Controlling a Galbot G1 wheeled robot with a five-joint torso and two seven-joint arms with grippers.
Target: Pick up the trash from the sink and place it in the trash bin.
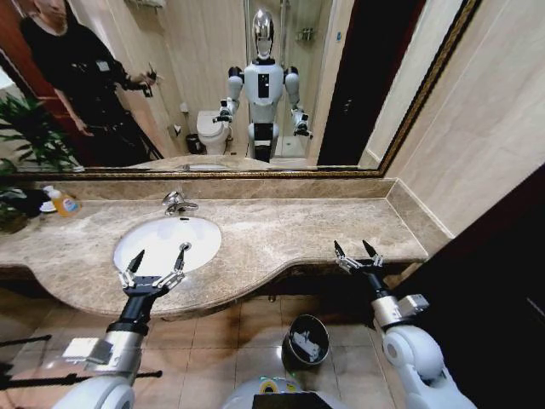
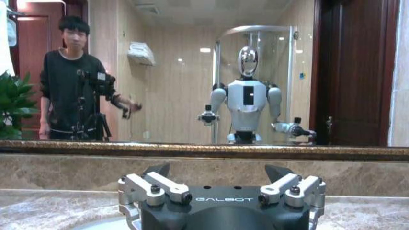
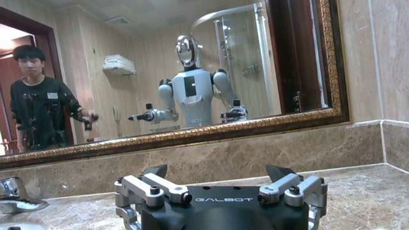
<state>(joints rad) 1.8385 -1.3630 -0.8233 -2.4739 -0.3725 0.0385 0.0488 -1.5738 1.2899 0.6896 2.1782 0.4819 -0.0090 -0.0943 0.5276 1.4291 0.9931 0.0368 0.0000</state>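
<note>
Left end effector (image 1: 158,257) in the head view hangs with its two dark fingers spread wide and nothing between them, over the front rim of the sink (image 1: 136,237), at about 8 o'clock in the picture. This sink is an oval white basin set in a brown-beige marble worktop (image 1: 289,230), with a chrome faucet (image 1: 177,202) at its 12 o'clock edge. No trash can be made out inside the bowl. Right end effector (image 1: 358,253) sits at about 4 o'clock, also spread wide and holding nothing, just past the front edge of the worktop near its far end. On the tiled floor below, between the two arms, stands the trash bin (image 1: 306,341), a small round black bucket with a shiny rim and some pale items inside. A white-capped orange bottle (image 1: 62,202) stands on the worktop at 9 o'clock, beside a green plant (image 1: 30,128). A wide mirror (image 1: 213,85) above reflects the robot.

From the left wrist, the left end effector (image 2: 221,173) fills 6 o'clock, fingertips well apart, with the pale sink rim (image 2: 102,224) just below and the mirror (image 2: 191,72) ahead.

From the right wrist, the right end effector (image 3: 219,173) shows the same wide stance over bare marble (image 3: 370,196); the faucet (image 3: 16,199) lies at 8 o'clock.
</note>
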